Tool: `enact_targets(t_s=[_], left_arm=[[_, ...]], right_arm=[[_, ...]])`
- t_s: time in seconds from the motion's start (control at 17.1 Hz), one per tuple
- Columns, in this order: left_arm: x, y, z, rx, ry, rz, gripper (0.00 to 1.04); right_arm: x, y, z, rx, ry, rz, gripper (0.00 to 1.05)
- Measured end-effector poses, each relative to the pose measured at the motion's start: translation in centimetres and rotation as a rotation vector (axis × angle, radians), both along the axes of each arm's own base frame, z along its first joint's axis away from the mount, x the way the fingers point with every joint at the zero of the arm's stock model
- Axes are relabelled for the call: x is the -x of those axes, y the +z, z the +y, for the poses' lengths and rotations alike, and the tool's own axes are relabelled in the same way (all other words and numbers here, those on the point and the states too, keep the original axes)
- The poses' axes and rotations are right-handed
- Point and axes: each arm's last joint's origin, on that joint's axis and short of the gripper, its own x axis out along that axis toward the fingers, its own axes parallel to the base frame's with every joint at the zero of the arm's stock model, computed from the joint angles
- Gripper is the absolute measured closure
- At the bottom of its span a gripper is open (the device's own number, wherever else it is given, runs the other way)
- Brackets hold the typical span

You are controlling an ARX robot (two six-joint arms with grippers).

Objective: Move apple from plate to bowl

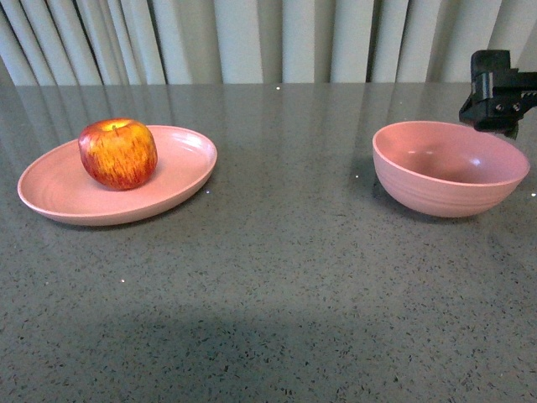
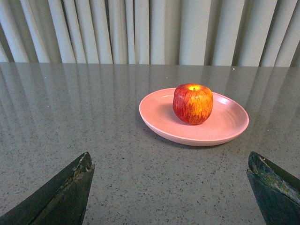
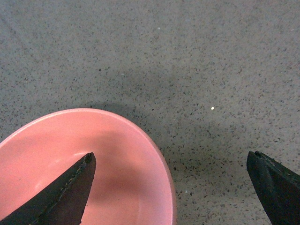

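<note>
A red apple (image 1: 117, 153) with yellow streaks sits in the middle of the wide pink plate (image 1: 59, 195) at the left of the table. The deep pink bowl (image 1: 449, 168) stands empty at the right. In the left wrist view the apple (image 2: 192, 103) rests on the plate (image 2: 225, 126) well ahead of my open left gripper (image 2: 169, 161), whose fingers hold nothing. My right gripper (image 3: 169, 159) is open above the bowl's rim (image 3: 159, 154); one finger hangs over the bowl's inside, the other over the table. In the front view part of the right arm (image 1: 497, 91) shows above the bowl's far edge.
The table (image 1: 277, 277) is grey speckled stone with a wide bare stretch between plate and bowl. Pale pleated curtains (image 1: 252, 38) hang behind its far edge.
</note>
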Motion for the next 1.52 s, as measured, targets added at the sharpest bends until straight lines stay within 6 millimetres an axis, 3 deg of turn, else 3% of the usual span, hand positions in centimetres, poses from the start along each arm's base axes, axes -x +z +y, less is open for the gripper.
enact_targets(t_s=[0.18,0.58,1.11,1.17,1.46,1.52], left_arm=[[0.0,0.0,0.0,0.0,0.0,0.0,0.07],[0.0,0.0,0.0,0.0,0.0,0.0,0.07],[0.0,0.0,0.0,0.0,0.0,0.0,0.07],[0.0,0.0,0.0,0.0,0.0,0.0,0.07],[0.0,0.0,0.0,0.0,0.0,0.0,0.07],[0.0,0.0,0.0,0.0,0.0,0.0,0.07]], right_arm=[[-0.7,-1.3,0.2,0.007,-0.025,0.058,0.07],[-0.8,-1.8,-0.3,0.005,-0.042,0.078,0.1],[-0.7,-2.4,-0.6,-0.023,-0.04,0.107,0.97],[-0.6,-2.1,-0.6,-0.033,-0.04,0.102,1.02],[-0.2,-1.3,-0.5,-0.053,-0.033,0.106,1.02],[0.3,-0.1,-0.4,-0.077,-0.018,0.081,1.02]])
